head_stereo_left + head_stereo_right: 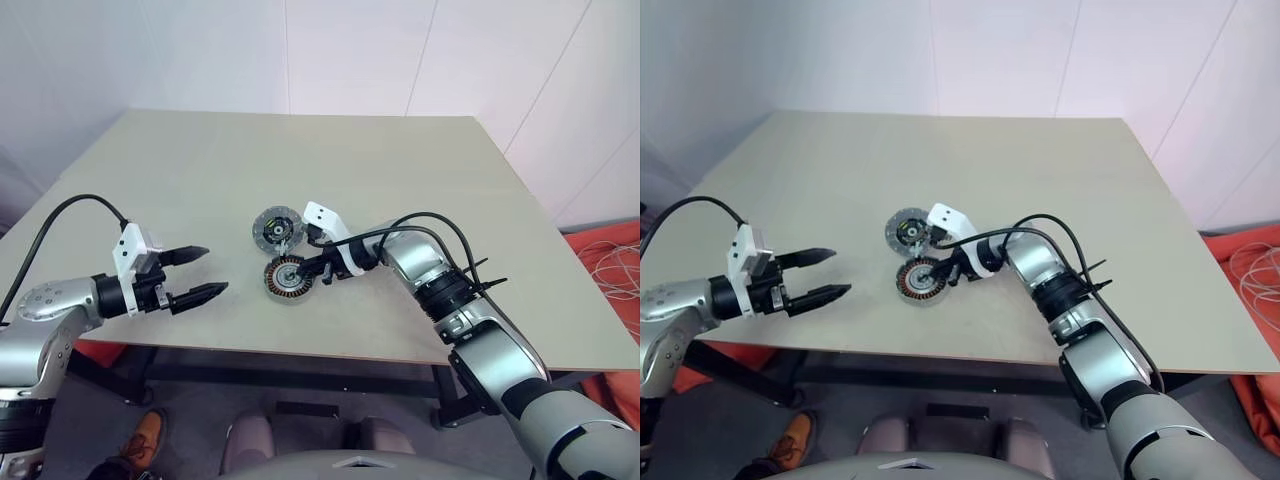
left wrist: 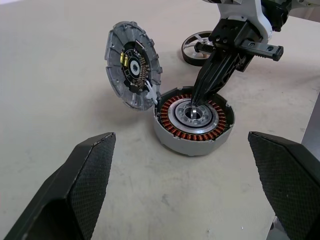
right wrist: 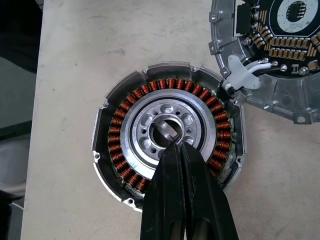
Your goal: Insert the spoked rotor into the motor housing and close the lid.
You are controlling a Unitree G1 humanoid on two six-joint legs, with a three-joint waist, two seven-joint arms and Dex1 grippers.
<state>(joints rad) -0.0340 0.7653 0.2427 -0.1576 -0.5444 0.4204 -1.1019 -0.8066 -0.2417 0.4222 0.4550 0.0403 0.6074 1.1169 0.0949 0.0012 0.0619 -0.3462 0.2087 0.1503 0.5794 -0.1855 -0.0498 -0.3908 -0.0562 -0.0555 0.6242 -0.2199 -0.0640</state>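
Jaws of right gripper (image 3: pixel 172 150) shut, tips at silvery centre of copper-wound motor housing (image 3: pixel 167 150), left gripper (image 1: pixel 200 272) jaws open.

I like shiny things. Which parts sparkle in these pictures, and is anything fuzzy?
Right wrist view: the motor housing gleams on its silvery centre, copper coils glow, all crisp. Left wrist view: the left claw's near fingers look soft; the lid stays sharp.

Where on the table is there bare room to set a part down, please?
The far half of the table is bare, as is the strip right of the right gripper. The patch between the left gripper and the motor housing is free. Crowded: the centre, where the housing, lid and spoked rotor cluster.
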